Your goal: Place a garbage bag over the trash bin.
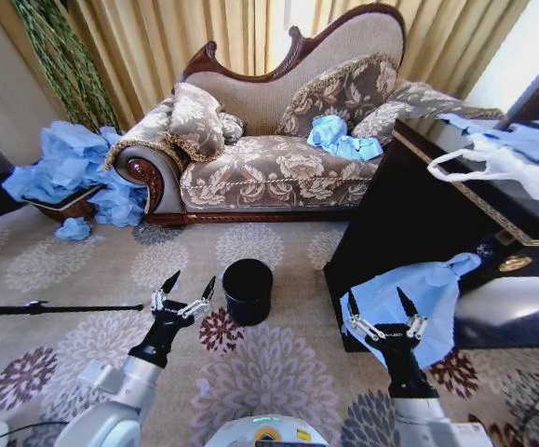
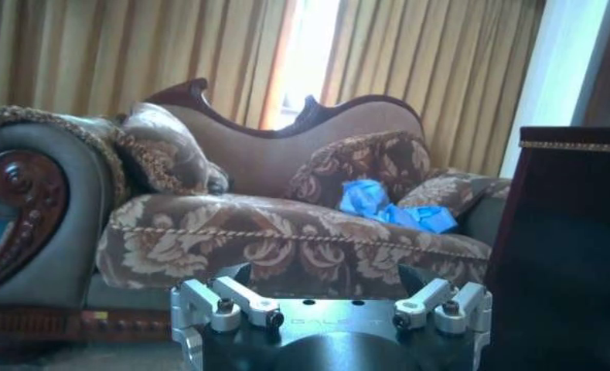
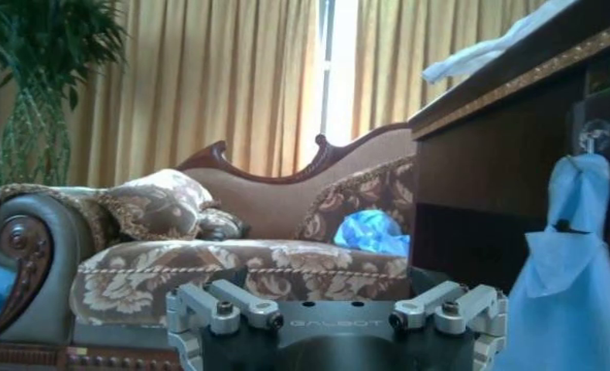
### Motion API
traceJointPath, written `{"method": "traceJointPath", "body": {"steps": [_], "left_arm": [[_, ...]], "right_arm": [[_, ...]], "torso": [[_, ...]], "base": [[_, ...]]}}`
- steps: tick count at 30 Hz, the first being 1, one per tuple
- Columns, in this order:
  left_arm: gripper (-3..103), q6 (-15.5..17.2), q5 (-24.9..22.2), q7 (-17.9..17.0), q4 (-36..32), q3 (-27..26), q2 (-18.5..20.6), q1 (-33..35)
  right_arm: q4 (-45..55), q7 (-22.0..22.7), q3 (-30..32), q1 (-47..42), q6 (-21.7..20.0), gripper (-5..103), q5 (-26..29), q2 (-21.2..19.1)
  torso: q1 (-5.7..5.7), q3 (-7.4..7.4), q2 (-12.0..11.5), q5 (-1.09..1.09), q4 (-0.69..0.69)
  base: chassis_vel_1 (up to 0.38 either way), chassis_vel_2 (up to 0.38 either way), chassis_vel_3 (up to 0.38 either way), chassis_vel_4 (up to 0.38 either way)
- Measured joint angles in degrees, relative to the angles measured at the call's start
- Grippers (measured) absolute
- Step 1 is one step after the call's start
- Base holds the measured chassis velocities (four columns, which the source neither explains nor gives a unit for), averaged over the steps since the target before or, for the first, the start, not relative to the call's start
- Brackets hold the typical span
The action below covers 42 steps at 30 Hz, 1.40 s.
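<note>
Light-blue garbage bag [image 1: 416, 296] hanging lengthwise, black trash bin [image 1: 248, 291] upright

I see my right claw [image 3: 335, 328] low down, pointing at the sofa [image 3: 212, 270]. A blue bag [image 3: 372, 232] lies on the sofa seat. Another light-blue bag [image 3: 567, 286] hangs on the dark cabinet [image 3: 490, 193] beside my claw. Gold curtains [image 3: 222, 77] hang behind.

open carpet [image 1: 111, 270] around trash bin [image 1: 248, 290], dark cabinet [image 1: 409, 214] blocking the right, sofa [image 1: 269, 168] behind
</note>
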Motion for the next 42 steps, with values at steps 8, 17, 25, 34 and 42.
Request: {"method": "traceJointPath", "body": {"steps": [8,17,25,34,42], "left_arm": [[97,1.5,-4.1,-1.0,0.1,1.3,3.3,-3.6],[97,4.2,-9.3,-2.7,6.1,10.1,12.3,-14.2],[97,7.8,-18.0,-5.0,10.7,22.4,18.6,-25.2],[97,12.4,-38.8,-10.4,17.9,45.6,20.7,-51.2],[96,13.5,-53.9,-15.5,24.9,61.6,7.8,-66.3]], "right_arm": [[-1.1,-0.2,0.4,-0.8,2.0,100,-0.1,0.4],[-2.5,0.9,1.7,-2.6,5.5,100,-0.2,1.0],[-3.8,0.4,2.3,-3.4,8.9,100,0.2,1.4],[-12.6,2.9,4.1,-2.6,15.6,100,-2.4,2.3],[-18.3,4.3,8.9,-1.6,18.4,100,-1.7,2.9]], "torso": [[0.00,0.00,0.0,0.00,0.00],[0.00,0.00,0.0,0.00,-0.02],[0.00,0.00,0.0,0.00,0.00],[0.01,0.01,0.0,0.03,-0.02],[0.00,0.00,0.0,0.02,-0.02]], "base": [[0.000,0.000,0.000,0.000],[0.000,0.000,0.000,0.000],[0.000,0.000,0.000,0.000],[0.000,0.000,0.000,0.000],[0.000,0.000,0.000,0.000]]}}
